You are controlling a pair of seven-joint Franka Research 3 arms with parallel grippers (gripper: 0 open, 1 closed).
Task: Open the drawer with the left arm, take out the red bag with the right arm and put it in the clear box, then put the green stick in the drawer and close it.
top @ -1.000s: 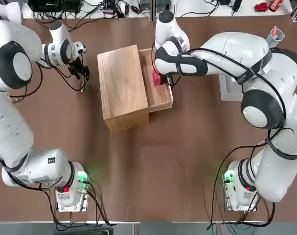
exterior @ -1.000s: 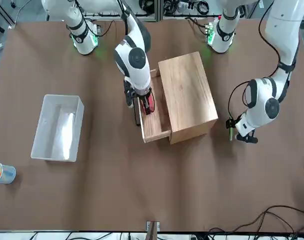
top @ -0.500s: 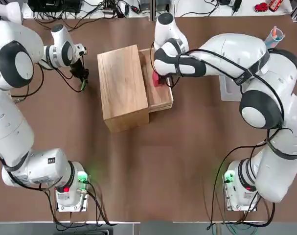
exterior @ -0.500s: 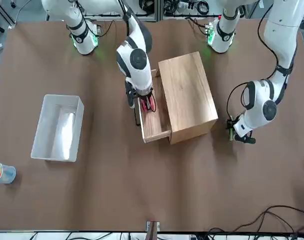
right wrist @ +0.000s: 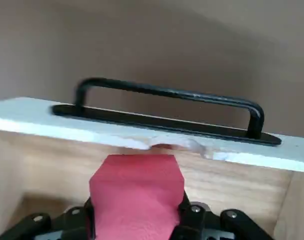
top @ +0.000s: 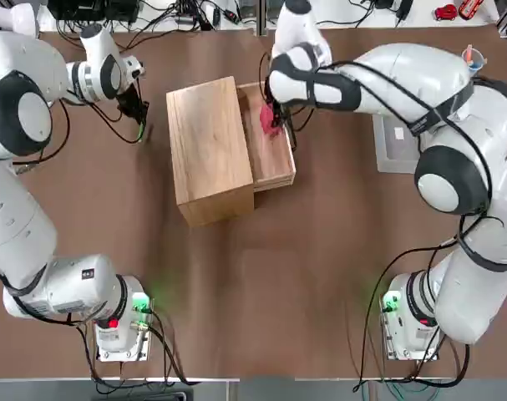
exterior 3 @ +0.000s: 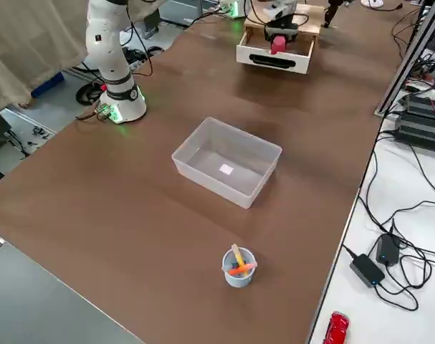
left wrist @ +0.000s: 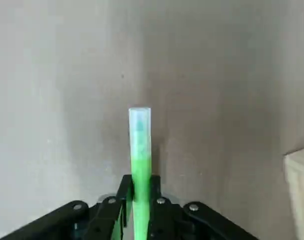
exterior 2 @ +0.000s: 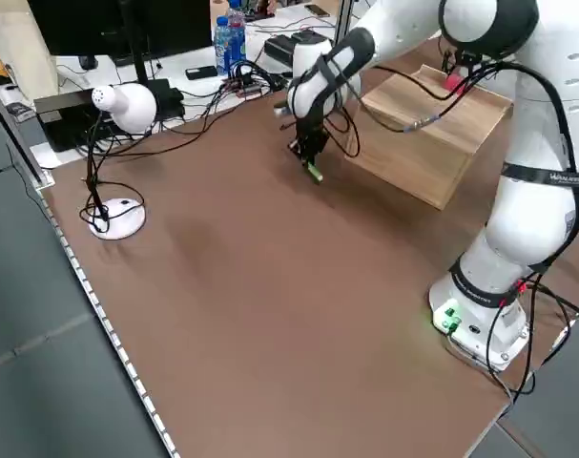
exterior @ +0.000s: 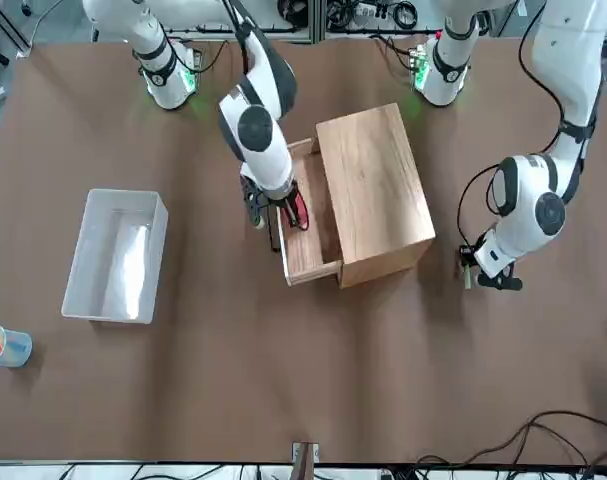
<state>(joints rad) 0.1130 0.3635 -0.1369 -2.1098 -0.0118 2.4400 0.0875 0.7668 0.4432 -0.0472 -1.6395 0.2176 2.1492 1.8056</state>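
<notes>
Presently on the brown desk:

1. Wooden box, oblong, light wood, toward the far edge, about mid-width.
2. Drawer, pulled out of the box on the right arm's side; dark loop handle on its pale front.
3. Red bag, over the open drawer at its far end, pinched between the fingers of the right gripper. The right wrist view shows the bag clamped from both sides, the drawer's front board behind it. Whether it touches the drawer floor cannot be told.
4. Green stick, held by the left gripper, fingers closed narrowly on its lower part, paler tip pointing outward. The gripper sits on the left side of the wooden box, apart from it, just above the desk surface, well away from the far-left corner.
5. Clear box, near the right edge of the desk, well apart from the drawer; small white label on its floor.
6. Blue cup with orange sticks, beyond the clear box, by the far-right corner.
</notes>
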